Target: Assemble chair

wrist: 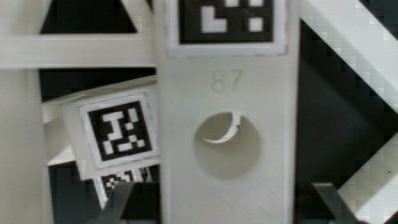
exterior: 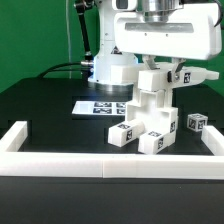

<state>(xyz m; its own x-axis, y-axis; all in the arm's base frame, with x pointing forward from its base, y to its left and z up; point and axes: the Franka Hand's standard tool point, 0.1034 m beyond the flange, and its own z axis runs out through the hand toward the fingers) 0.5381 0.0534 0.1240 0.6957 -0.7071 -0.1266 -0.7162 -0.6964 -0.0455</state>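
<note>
The small matte-white plastic chair (exterior: pixel 150 102) is standing part-built on the black counter (exterior: pixel 40 105), the white hand (exterior: pixel 160 68) hanging at its top, gripping the top piece.

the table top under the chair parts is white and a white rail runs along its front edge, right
Not quite. The exterior view shows that the table top is black, not white. The rest holds: the chair parts stand on it, and a white rail runs along its front edge.
</note>
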